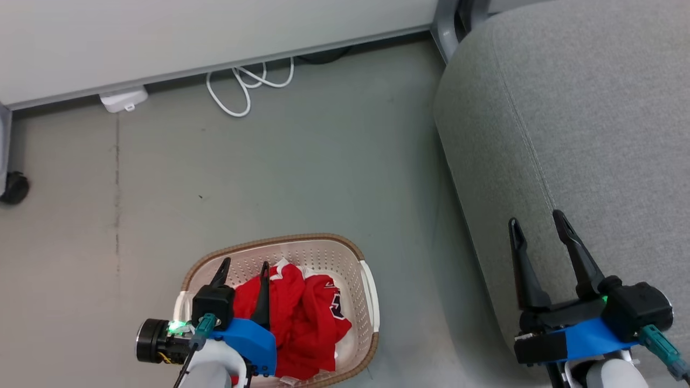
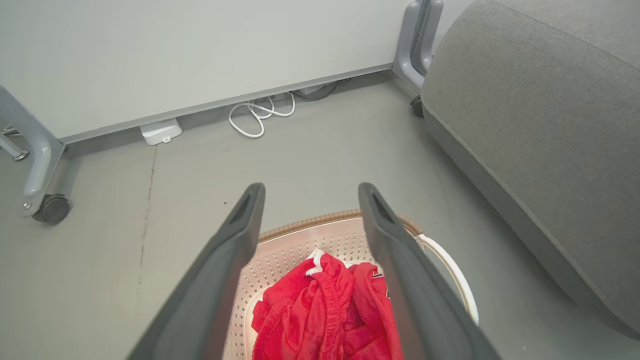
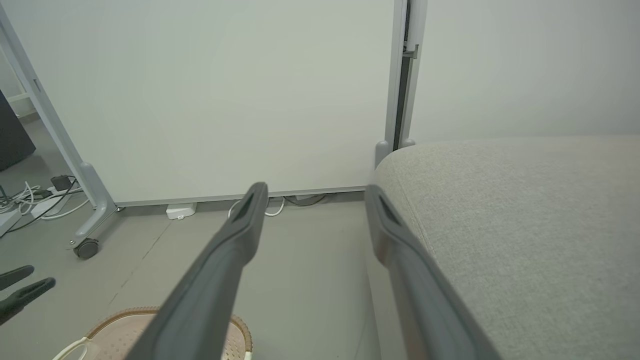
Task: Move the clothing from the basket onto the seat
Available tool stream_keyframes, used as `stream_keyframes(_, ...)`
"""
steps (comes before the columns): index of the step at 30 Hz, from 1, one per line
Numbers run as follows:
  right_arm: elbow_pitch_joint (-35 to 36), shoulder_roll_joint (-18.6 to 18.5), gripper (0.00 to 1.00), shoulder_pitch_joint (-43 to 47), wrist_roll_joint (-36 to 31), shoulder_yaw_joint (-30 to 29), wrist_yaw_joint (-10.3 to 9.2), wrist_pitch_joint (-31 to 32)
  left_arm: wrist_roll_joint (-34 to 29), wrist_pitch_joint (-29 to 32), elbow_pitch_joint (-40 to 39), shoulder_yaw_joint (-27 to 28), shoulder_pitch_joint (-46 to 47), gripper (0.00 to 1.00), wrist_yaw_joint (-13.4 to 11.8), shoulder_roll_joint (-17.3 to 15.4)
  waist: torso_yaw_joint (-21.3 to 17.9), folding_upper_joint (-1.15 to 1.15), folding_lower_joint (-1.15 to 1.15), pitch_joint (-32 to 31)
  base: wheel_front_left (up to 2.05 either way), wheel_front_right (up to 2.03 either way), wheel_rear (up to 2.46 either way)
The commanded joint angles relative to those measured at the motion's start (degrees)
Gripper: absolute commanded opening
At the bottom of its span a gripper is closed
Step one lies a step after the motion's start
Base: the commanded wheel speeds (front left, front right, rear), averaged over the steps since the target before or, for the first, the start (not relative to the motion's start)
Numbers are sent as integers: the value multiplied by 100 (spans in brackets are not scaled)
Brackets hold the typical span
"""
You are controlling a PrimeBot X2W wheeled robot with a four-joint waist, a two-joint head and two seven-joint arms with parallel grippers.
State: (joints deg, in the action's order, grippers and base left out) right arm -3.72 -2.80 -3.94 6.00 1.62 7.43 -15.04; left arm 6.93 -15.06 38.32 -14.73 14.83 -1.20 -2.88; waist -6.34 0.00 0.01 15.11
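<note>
My left gripper (image 1: 246,262) hangs over the basket (image 1: 323,238) on the floor (image 1: 269,178), fingers apart and empty above the red clothing (image 1: 302,318) heaped inside. Further right, my right gripper (image 1: 535,217) hovers spread wide over the grey seat's (image 1: 582,134) near edge, gripping nothing.

The left tool (image 1: 246,262) and right tool (image 1: 535,217) both point forward, fingers spread apart — the left apparently held lower.

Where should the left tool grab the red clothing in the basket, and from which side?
I'd pinch the raised fold atop the clothing, coming straight down: the basket walls block the sides, and the open left tool hovers above it.
</note>
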Motion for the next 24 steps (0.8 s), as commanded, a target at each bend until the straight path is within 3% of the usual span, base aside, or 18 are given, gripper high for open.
stream_keyframes(1,66,-16,100,-148,38,60,11,-22,-48,-17,100,-7,189,100,-10,-14,-239,0,-1,343,0,0,0)
stream_keyframes(12,272,-14,100,-719,319,405,8,-22,-140,-18,1161,18,728,100,-56,-234,-855,0,-1,1318,0,0,0)
stream_keyframes(24,413,-13,100,-800,634,281,7,-22,-362,158,2417,-271,1575,100,-69,-381,-1085,0,-1,2102,0,0,0)
